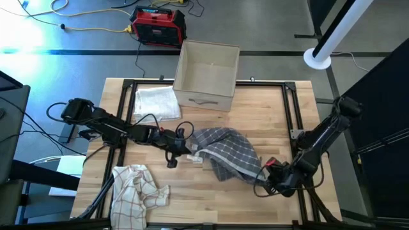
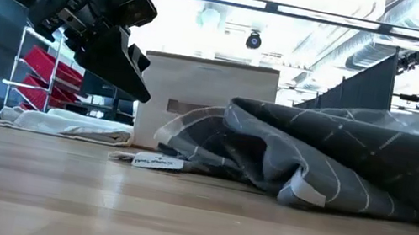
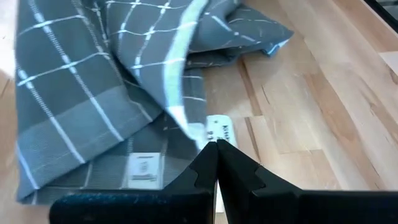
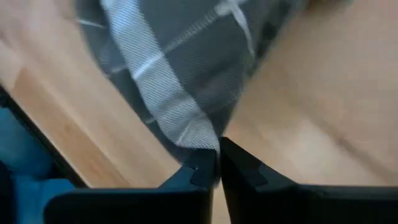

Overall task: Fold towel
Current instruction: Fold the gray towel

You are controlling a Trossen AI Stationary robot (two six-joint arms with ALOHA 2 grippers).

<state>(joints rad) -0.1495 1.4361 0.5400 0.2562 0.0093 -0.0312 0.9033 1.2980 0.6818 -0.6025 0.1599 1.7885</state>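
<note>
Right now the grey checked towel (image 1: 227, 153) lies crumpled just right of the middle of the high view, on the wooden desk (image 1: 211, 204), with its white label poking out at its left edge. The left claw (image 1: 185, 148) sits at that left edge; in its wrist view the fingers are pressed together on nothing, above the towel's edge. The right claw (image 1: 276, 174) is at the lower right end of the cloth, and its wrist view shows it pinching a corner there.

The risk, as I judge it, is slippage: only the right claw holds the towel, by a sliver of fabric, so a quick lift or stretch could pull a corner free and drop the towel back in a heap. If the held corner and the one the left claw takes are not on one edge, spreading will twist the cloth instead of flattening it.

A cardboard box (image 1: 208, 73), a folded white towel (image 1: 155, 102) and a red-checked cloth (image 1: 134, 188) sit nearby; a wide sweep could snag them.
</note>
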